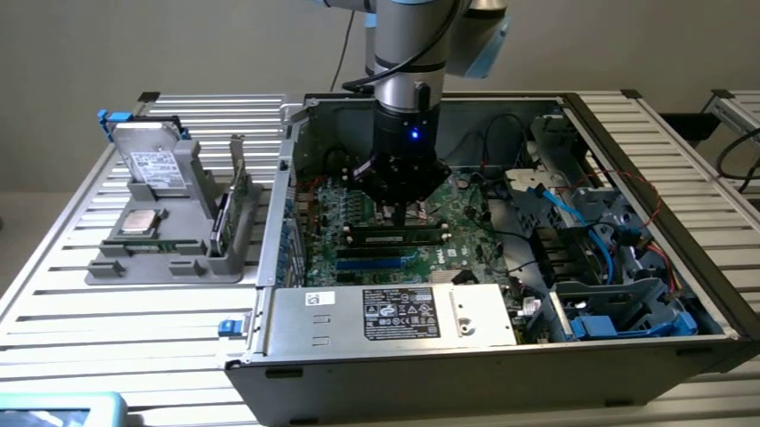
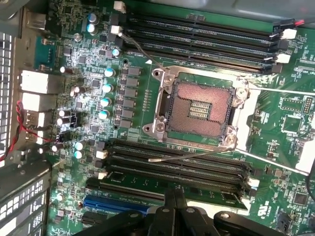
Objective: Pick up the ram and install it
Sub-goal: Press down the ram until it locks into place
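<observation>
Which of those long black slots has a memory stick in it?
The slot nearest the gripper: the green ram stands in it, while the other memory slots are bare.

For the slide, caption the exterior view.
Shut gripper pressing the ram into a motherboard slot inside the open computer case.

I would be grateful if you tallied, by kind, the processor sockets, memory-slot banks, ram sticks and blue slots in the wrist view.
processor socket: 1
memory-slot banks: 2
ram: 1
blue slot: 1
Total: 5
</observation>
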Controlling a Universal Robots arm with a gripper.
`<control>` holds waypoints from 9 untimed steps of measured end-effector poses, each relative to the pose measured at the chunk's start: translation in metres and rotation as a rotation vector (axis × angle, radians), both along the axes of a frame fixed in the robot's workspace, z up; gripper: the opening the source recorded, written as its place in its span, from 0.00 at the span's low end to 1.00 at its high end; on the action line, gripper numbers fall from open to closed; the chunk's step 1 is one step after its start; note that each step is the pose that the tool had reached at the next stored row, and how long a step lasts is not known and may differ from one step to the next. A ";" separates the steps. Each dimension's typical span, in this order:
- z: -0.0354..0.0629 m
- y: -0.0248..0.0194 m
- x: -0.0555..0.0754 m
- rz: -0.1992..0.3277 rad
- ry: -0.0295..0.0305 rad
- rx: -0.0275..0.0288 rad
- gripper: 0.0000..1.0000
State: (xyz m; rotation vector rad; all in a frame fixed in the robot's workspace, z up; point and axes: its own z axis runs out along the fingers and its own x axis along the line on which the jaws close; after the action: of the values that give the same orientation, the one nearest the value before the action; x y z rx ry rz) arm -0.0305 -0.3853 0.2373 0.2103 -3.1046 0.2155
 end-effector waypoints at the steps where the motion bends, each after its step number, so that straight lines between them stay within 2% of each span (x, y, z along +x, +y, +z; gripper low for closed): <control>1: 0.0000 0.0000 0.000 -0.010 -0.0020 0.0000 0.11; 5: 0.0000 0.0000 0.000 -0.047 -0.0128 -0.0005 0.11; 9: 0.0004 0.0000 0.000 -0.074 -0.0157 -0.0033 0.11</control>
State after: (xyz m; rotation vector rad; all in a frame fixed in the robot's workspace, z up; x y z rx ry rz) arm -0.0305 -0.3853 0.2376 0.0933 -3.1202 0.2216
